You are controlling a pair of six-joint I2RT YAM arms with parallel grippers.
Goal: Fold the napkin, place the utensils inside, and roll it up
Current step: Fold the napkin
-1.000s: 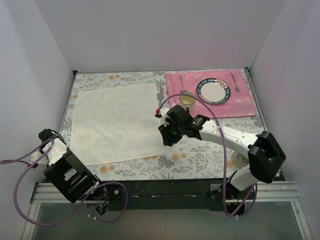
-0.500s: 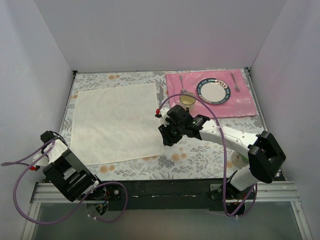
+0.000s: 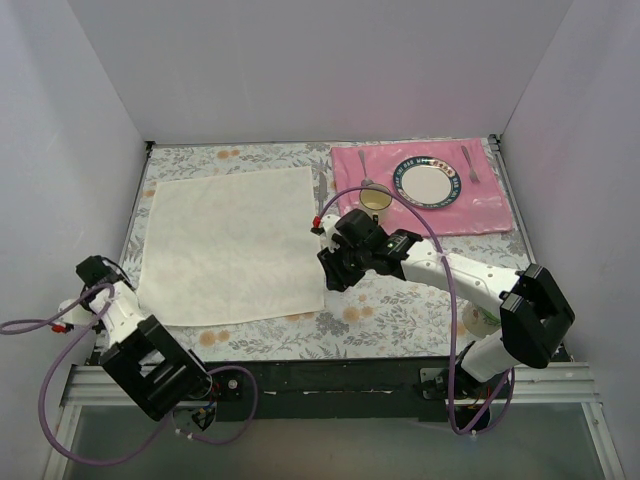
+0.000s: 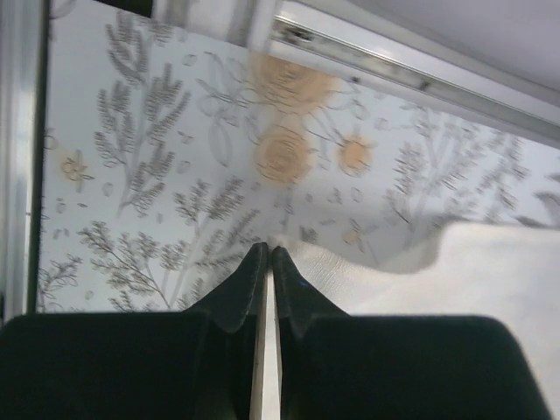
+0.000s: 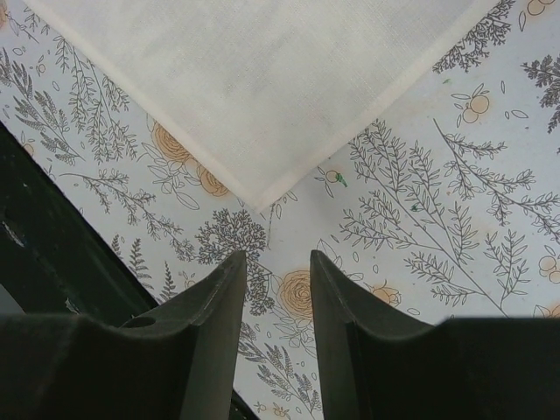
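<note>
Folding had only begun: the left gripper [image 4: 267,254] was clenched on the napkin's [image 3: 230,245] near-left corner. The right gripper [image 5: 276,280], released, hovered over its near-right corner.

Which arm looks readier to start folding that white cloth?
Left. The left gripper is shut at the napkin's near-left corner, seemingly pinching it; the right gripper hangs open above the near-right corner, touching nothing.
</note>
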